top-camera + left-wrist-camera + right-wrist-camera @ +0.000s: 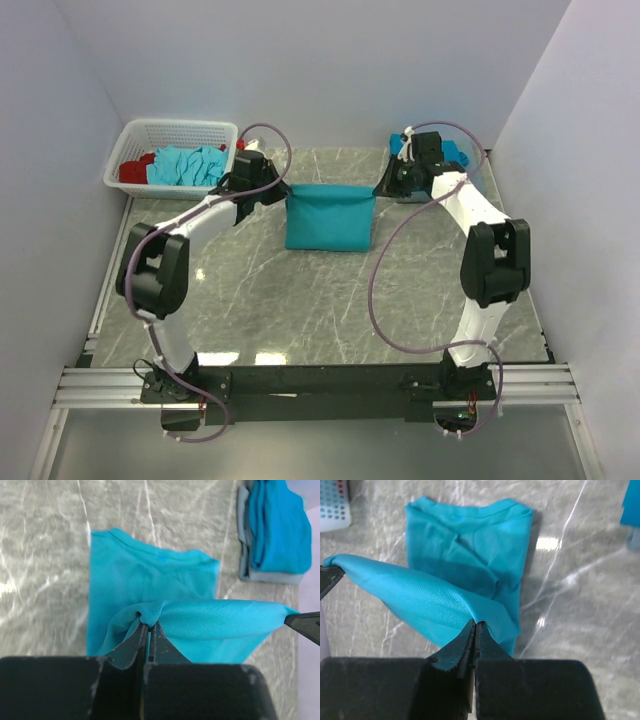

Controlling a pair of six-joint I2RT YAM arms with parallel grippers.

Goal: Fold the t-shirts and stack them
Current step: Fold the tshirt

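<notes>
A teal-blue t-shirt [329, 217] lies partly folded on the marble table, at the middle back. My left gripper [283, 190] is shut on its far left corner, and my right gripper [380, 188] is shut on its far right corner. The held edge is lifted and stretched between them. In the left wrist view the closed jaws [148, 624] pinch a fold of the t-shirt [150, 575]. In the right wrist view the closed jaws [475, 624] pinch the cloth [470, 545] too. A stack of folded t-shirts [275, 530] sits at the back right [462, 155].
A white lattice basket [215, 128] at the back left holds crumpled turquoise t-shirts [188, 165] and red cloth [133, 168]. Its corner shows in the right wrist view [332, 502]. White walls close in the table on three sides.
</notes>
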